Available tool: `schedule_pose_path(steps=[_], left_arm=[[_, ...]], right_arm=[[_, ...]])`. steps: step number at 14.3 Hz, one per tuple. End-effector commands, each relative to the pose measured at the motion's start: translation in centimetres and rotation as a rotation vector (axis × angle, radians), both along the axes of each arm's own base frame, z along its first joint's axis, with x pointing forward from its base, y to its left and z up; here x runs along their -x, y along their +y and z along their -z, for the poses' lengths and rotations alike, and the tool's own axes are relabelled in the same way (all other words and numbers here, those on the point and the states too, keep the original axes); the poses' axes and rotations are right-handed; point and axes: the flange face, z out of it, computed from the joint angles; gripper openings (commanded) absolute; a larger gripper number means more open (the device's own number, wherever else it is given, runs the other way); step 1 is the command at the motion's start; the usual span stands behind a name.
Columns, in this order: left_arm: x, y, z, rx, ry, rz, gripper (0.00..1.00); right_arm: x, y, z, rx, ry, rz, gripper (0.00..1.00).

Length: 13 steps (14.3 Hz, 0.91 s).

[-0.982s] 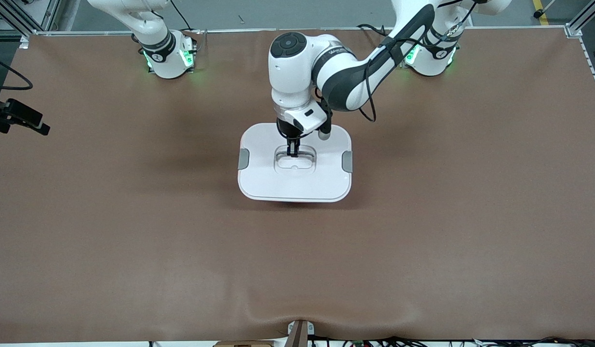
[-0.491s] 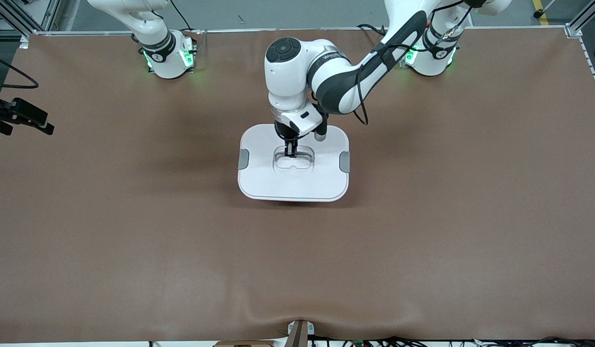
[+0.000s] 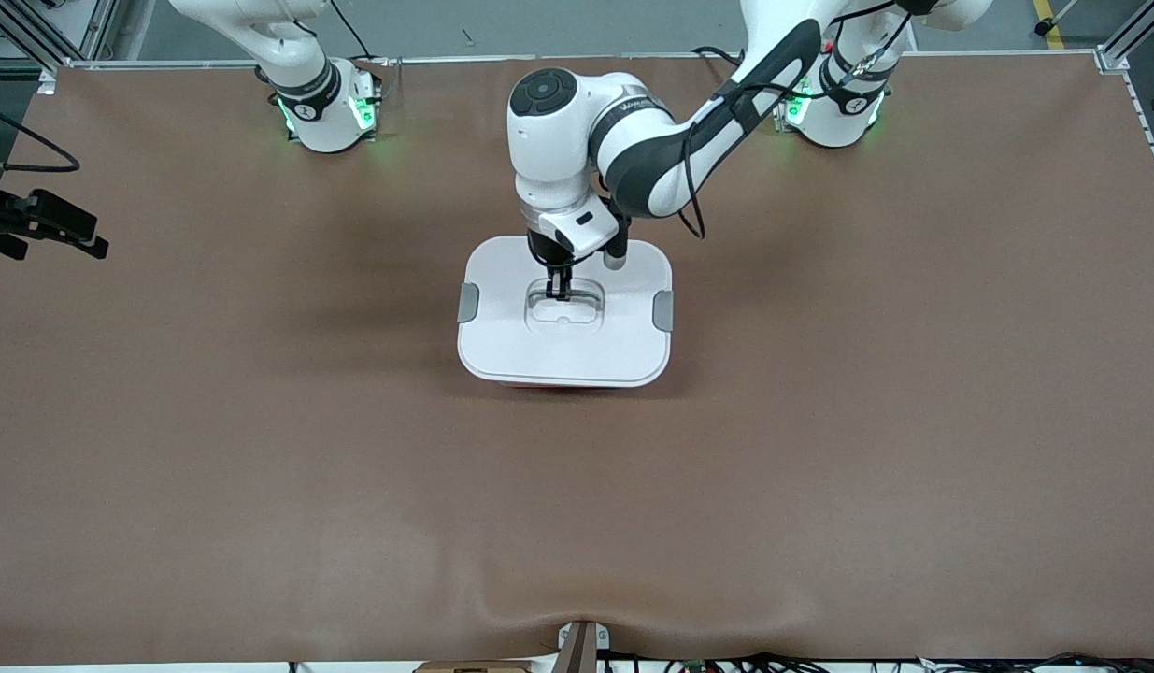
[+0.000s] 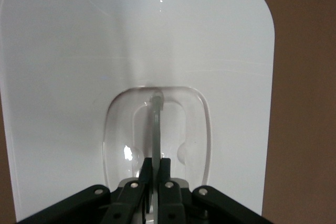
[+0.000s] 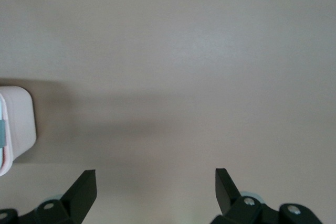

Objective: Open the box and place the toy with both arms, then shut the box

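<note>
Brown table covering (image 3: 259, 449) is seen from the front, with the rounded-rectangle pale pink plastic box (image 3: 564, 313), white-lidded with grey side clips, set at mid-table. The left gripper (image 3: 560, 293) is lowered into the lid's clear recessed handle (image 3: 563, 306).

In the left wrist view, the handle (image 4: 156, 129) is pinched between clenched fingers (image 4: 164, 174).

In the right wrist view, the right gripper (image 5: 156, 184) is held spread over bare covering, the box (image 5: 16, 127) well apart.

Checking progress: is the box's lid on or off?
On: the lid covers the box, left gripper shut on its handle.
</note>
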Motion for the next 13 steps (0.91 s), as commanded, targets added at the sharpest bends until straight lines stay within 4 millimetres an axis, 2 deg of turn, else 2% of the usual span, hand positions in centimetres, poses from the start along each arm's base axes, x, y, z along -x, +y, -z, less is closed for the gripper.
schedule_pose_path(steps=[1, 13], left_arm=[[-0.04, -0.37, -0.17, 0.000, -0.027, -0.004, 0.00], [-0.16, -0.34, 0.77, -0.009, -0.017, -0.004, 0.00]], right_arm=[[-0.12, 1.29, -0.20, 0.026, 0.005, -0.026, 1.00], [0.03, 0.98, -0.10, 0.024, 0.018, -0.028, 1.00]])
